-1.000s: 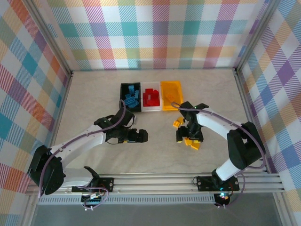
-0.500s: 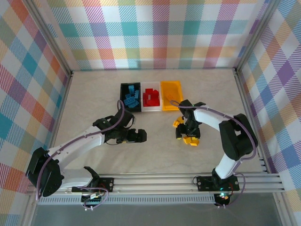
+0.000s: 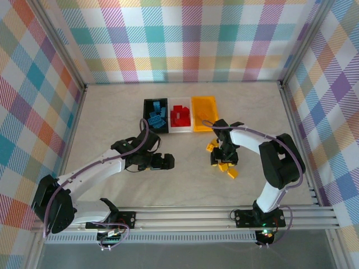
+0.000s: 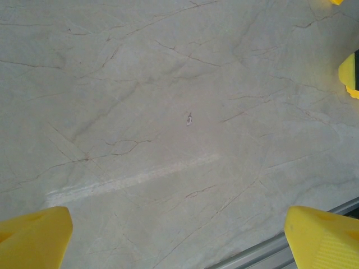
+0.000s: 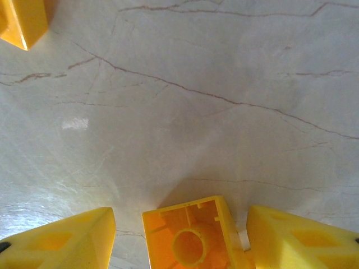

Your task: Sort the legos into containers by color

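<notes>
The black bin (image 3: pixel 147 106) holds blue legos (image 3: pixel 156 117), the white/clear bin (image 3: pixel 180 131) holds red legos (image 3: pixel 180 116), and the yellow-orange bin (image 3: pixel 204 114) stands to their right. Several yellow legos (image 3: pixel 230 172) lie loose in front of that bin. My right gripper (image 3: pixel 220 161) is down among them. In the right wrist view it (image 5: pixel 179 216) is open, its yellow fingers (image 5: pixel 67 238) straddling a yellow brick (image 5: pixel 190 238) that lies hollow side up, with a gap on the left. My left gripper (image 3: pixel 167 161) (image 4: pixel 178 216) is open over bare table.
Another yellow brick (image 5: pixel 21 22) lies beyond the right gripper. A yellow and black piece (image 4: pixel 350 75) pokes in at the right edge of the left wrist view. The metal rail (image 3: pixel 224 214) runs along the near table edge.
The right arm has folded in closer and its gripper has settled lower over the yellow bricks. The left arm has hardly moved.
</notes>
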`<action>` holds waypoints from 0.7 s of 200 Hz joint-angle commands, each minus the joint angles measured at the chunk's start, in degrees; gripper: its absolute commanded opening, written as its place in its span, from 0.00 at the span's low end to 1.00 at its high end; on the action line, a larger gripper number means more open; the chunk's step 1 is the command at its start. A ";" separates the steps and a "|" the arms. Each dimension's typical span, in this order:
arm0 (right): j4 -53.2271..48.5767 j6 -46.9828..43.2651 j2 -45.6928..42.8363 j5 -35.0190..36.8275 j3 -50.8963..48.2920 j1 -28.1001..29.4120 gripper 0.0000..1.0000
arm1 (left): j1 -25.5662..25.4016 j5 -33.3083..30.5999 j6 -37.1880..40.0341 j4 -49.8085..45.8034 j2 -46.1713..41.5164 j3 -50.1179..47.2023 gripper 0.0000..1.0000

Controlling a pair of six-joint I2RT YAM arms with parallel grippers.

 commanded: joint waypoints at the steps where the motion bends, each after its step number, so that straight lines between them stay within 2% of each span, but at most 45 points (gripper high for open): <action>1: -1.28 -1.05 -0.98 0.90 -0.02 0.02 0.63 | -0.59 -0.44 0.85 -1.25 -0.09 0.91 0.98; 72: -1.45 -1.67 -2.89 4.06 -1.17 0.09 0.49 | -0.57 -1.17 -0.79 -0.22 -1.36 -1.07 0.98; 93: -1.61 -1.84 -3.48 4.56 -1.36 0.04 0.49 | -0.56 -1.36 -1.00 -0.28 -1.52 -1.06 0.99; 112: -1.53 -1.76 -4.26 4.56 -0.95 0.10 0.44 | -0.57 -1.44 -1.05 -0.28 -1.56 -1.13 0.99; 140: -1.65 -1.93 -3.71 3.78 -0.38 0.04 0.45 | -0.59 -1.23 -1.31 -0.11 -1.55 -1.45 0.99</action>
